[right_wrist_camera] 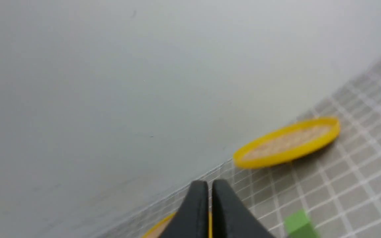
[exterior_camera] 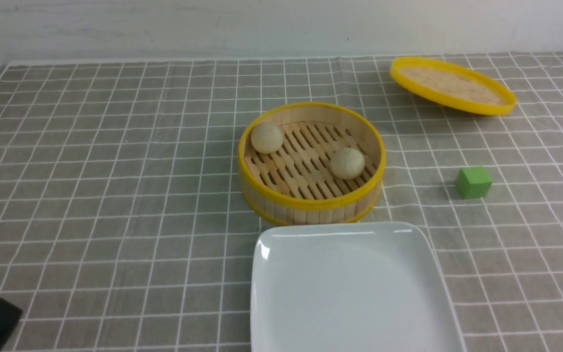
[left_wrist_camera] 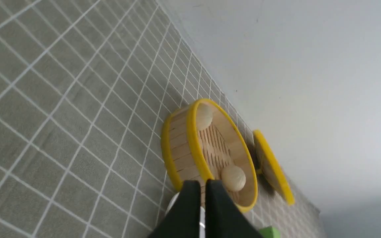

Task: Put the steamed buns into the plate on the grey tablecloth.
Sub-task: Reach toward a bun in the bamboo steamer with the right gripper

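Steamed buns (exterior_camera: pixel 267 137), two matte cream balls, lie apart on the slatted floor of a round bamboo steamer (exterior_camera: pixel 311 203) at the middle of the grey tablecloth (exterior_camera: pixel 91 195). The glossy square plate (exterior_camera: pixel 350 288) lies at the near edge, just beside the steamer. The left gripper (left_wrist_camera: pixel 203 185) is raised at the near left corner, black fingers pressed together on nothing. The right gripper (right_wrist_camera: pixel 209 185), seen only in its wrist view, is closed too, holding nothing.
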Robot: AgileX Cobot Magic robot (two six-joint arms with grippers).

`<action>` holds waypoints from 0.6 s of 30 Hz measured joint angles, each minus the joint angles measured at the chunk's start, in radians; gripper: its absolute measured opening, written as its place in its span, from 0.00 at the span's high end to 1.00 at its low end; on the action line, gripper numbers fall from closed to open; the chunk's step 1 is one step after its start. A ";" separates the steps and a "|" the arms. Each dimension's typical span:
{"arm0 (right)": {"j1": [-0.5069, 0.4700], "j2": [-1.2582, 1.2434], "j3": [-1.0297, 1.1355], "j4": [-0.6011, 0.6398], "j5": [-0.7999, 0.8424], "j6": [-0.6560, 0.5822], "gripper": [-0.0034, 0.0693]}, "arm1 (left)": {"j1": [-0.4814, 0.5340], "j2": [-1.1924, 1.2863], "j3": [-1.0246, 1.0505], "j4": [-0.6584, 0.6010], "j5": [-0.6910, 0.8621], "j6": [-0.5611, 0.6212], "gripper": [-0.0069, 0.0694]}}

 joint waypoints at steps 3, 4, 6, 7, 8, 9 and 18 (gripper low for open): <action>0.000 0.132 -0.094 -0.074 0.148 -0.050 0.97 | 0.000 0.122 -0.082 0.018 0.132 0.053 0.91; 0.000 0.196 -0.127 -0.096 0.240 -0.059 0.97 | 0.000 0.182 -0.114 0.023 0.218 0.089 0.91; 0.000 0.349 -0.187 -0.117 0.465 -0.066 0.97 | 0.000 0.326 -0.155 0.027 0.365 0.164 0.91; 0.000 0.421 -0.206 -0.116 0.541 -0.069 0.96 | 0.000 0.381 -0.169 0.031 0.413 0.197 0.91; 0.000 0.491 -0.225 -0.107 0.597 -0.075 0.96 | 0.000 0.433 -0.182 0.034 0.445 0.227 0.91; 0.000 0.561 -0.245 -0.091 0.631 -0.094 0.96 | 0.000 0.471 -0.195 0.037 0.459 0.249 0.91; 0.004 1.073 -0.495 0.341 0.652 -0.602 0.94 | 0.000 0.675 -0.282 0.040 0.292 0.391 0.90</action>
